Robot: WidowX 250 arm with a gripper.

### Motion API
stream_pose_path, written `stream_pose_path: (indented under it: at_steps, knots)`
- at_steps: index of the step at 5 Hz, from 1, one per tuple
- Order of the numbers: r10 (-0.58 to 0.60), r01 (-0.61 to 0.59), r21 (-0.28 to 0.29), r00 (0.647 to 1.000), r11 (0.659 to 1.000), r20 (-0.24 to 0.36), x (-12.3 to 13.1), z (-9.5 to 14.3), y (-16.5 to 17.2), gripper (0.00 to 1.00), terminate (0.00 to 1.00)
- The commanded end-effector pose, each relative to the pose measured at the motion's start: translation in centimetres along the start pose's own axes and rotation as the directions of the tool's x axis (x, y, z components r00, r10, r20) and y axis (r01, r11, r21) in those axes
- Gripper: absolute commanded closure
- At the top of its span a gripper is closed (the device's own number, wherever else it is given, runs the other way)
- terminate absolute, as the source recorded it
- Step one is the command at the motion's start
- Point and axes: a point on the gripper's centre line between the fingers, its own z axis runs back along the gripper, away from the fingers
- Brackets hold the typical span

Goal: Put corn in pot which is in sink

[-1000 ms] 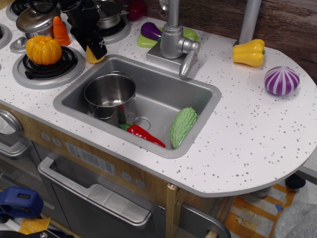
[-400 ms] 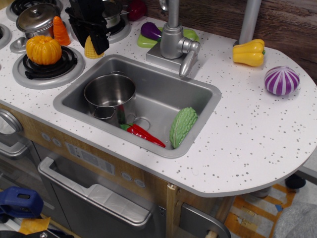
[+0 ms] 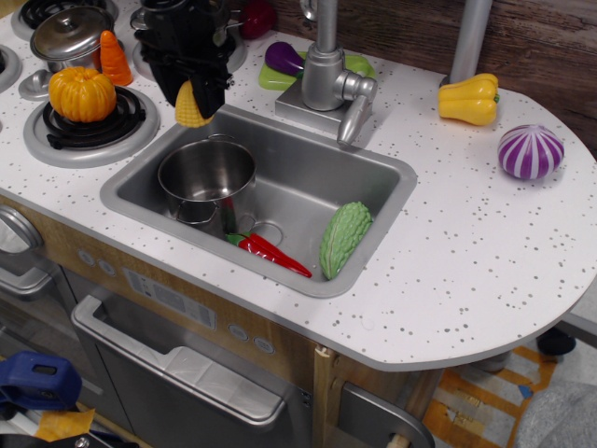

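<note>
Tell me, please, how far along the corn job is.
Pickup looks done: the black pincer holds the small yellow toy corn cob lifted at the back rim of the grey sink. Left: carry it over the shiny lidless steel pot, which looks empty, and release.

Dark wood-plank wall [image 3: 550, 42] behind

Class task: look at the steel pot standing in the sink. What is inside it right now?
Nothing visible: the pot in the sink shows only bare shiny steel inside. Its near inner wall is hidden by the rim. The corn is outside it, held by the gripper near the sink's back edge.
</note>
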Motion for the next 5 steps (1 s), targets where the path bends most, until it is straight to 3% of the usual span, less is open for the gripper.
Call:
stream_pose_path:
  at_steps: [1, 4, 5]
  knots:
    - [0.003, -0.009, 0.053, 0.995, 0.999, 0.098, 0.72, 3.14, -0.24, 0.00, 0.00]
    - [0.003, -0.009, 0.053, 0.995, 0.999, 0.098, 0.72, 3.14, -0.24, 0.00, 0.00]
    - [0.003, -0.009, 0.053, 0.995, 0.999, 0.098, 0.72, 3.14, -0.24, 0.00, 1.00]
